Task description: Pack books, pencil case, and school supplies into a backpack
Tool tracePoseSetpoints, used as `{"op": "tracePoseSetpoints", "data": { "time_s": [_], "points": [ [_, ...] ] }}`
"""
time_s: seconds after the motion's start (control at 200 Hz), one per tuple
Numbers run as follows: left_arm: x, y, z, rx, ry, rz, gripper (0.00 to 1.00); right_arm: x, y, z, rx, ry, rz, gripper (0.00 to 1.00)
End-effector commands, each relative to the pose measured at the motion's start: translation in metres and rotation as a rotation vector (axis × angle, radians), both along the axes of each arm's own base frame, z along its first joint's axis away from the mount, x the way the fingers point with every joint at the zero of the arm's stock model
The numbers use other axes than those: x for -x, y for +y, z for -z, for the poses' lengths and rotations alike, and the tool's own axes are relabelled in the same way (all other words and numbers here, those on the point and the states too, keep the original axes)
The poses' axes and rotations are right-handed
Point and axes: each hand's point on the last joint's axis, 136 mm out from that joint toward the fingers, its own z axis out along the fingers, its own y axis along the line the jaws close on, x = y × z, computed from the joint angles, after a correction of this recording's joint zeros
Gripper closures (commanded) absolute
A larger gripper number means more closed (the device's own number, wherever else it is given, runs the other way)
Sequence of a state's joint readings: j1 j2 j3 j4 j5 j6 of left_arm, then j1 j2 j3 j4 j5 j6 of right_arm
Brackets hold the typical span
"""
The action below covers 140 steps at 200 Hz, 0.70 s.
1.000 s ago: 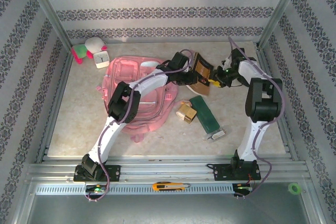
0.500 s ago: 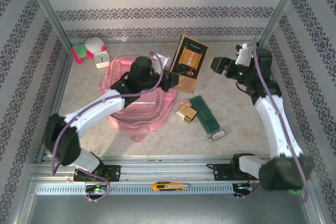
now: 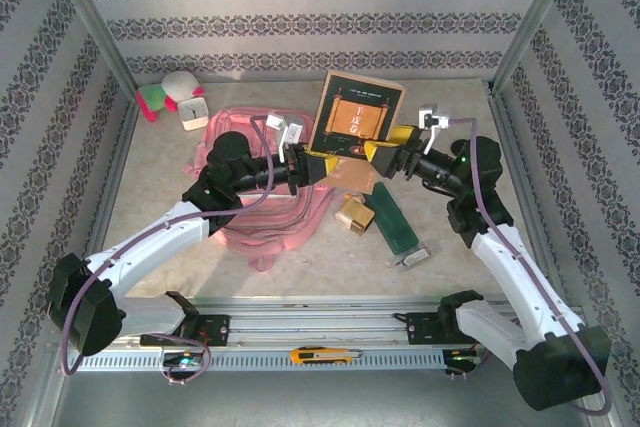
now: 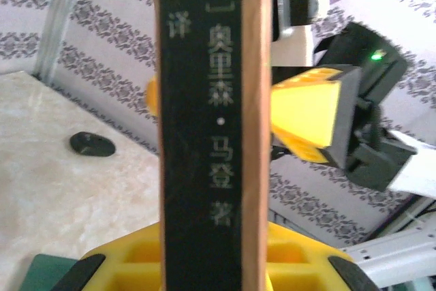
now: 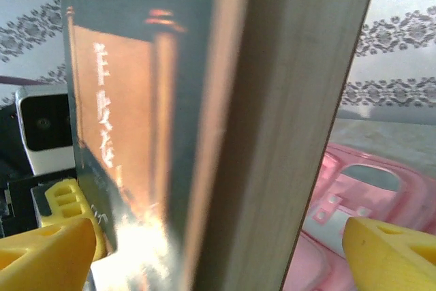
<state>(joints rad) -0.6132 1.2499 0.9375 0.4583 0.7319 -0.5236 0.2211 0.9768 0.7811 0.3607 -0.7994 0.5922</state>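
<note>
Top external view, upper centre: one book point(image 3: 355, 115) stands upright — left gripper point(image 3: 320, 165) pinches its lower left corner, right gripper point(image 3: 384, 153) spread around the other. One backpack point(image 3: 290, 222) lies centre-left — one pencil case point(image 3: 392, 217) lies below the book.

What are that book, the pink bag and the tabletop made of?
The book: paper pages under a card cover, slightly glossy; it catches glare in the right wrist view. The backpack: looks like soft plastic, shiny; it sags and creases. The table: looks like pale veined marble, possibly printed laminate.
</note>
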Motion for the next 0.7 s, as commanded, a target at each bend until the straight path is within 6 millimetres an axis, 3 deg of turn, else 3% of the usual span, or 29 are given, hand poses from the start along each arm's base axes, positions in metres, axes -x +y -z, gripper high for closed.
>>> {"op": "tracePoseSetpoints", "data": {
  "time_s": [0.0,0.105,0.165,0.21,0.24,0.265,0.295,0.325,0.42,0.55,0.695],
  "points": [
    [0.019,0.010,-0.058,0.169,-0.143,0.058,1.00,0.018,0.018,-0.017,-0.065,-0.039,-0.164,0.07],
    [0.017,0.010,-0.055,0.169,-0.137,0.054,1.00,0.032,0.033,-0.014,-0.083,-0.033,-0.292,0.09],
    [0.015,0.010,-0.050,0.160,-0.129,0.048,1.00,0.038,0.039,-0.011,-0.078,-0.027,-0.337,0.23],
    [0.012,0.011,-0.048,0.154,-0.120,0.037,0.95,0.038,0.040,-0.009,-0.075,-0.031,-0.345,0.53],
    [0.008,0.013,-0.045,0.147,-0.109,0.019,0.83,0.038,0.038,-0.009,-0.071,-0.046,-0.338,0.85],
    [0.005,0.016,-0.043,0.139,-0.104,-0.004,0.64,0.036,0.037,-0.008,-0.065,-0.052,-0.327,1.00],
    [0.000,0.020,-0.039,0.117,-0.103,-0.035,0.45,0.034,0.036,-0.005,-0.056,-0.065,-0.307,1.00],
    [-0.007,0.026,-0.031,0.078,-0.096,-0.085,0.38,0.035,0.035,-0.003,-0.039,-0.091,-0.297,1.00],
    [-0.013,0.047,-0.012,-0.094,-0.205,-0.203,0.30,0.028,0.032,0.012,0.062,-0.149,-0.194,1.00],
    [0.003,0.077,0.008,-0.400,-0.461,-0.274,0.19,0.023,0.033,0.055,0.393,-0.161,-0.099,1.00],
    [0.044,0.094,0.055,-0.741,-0.676,-0.041,0.13,0.026,0.038,0.092,0.664,-0.163,-0.171,1.00]
  ]
}}
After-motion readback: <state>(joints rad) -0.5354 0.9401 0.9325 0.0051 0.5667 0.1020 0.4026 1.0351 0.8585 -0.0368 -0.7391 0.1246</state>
